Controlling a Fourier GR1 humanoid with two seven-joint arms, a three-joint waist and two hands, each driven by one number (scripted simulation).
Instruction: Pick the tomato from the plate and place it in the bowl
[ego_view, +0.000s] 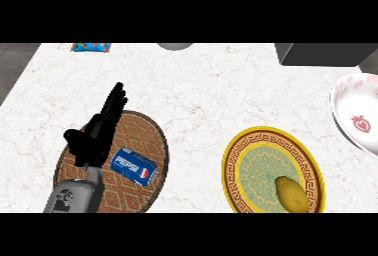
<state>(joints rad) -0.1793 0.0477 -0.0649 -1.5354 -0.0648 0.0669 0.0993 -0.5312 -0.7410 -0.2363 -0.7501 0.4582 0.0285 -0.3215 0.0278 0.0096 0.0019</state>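
Bare counter (199, 95) between brown plate (151, 130) (can (134, 166) on it) and yellow plate (240, 165).

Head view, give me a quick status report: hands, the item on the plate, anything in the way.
Left hand open, resting over brown mat. Right hand not showing. No tomato seen: yellow-brown item on gold-rimmed plate. Bowl at right, nothing between.

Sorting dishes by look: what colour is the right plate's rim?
Yellow rim with dark key pattern, head view.

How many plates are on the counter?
2: a brown plate at the left, under the left hand and holding a Pepsi can; a yellow-rimmed plate at the right, holding a yellowish item.
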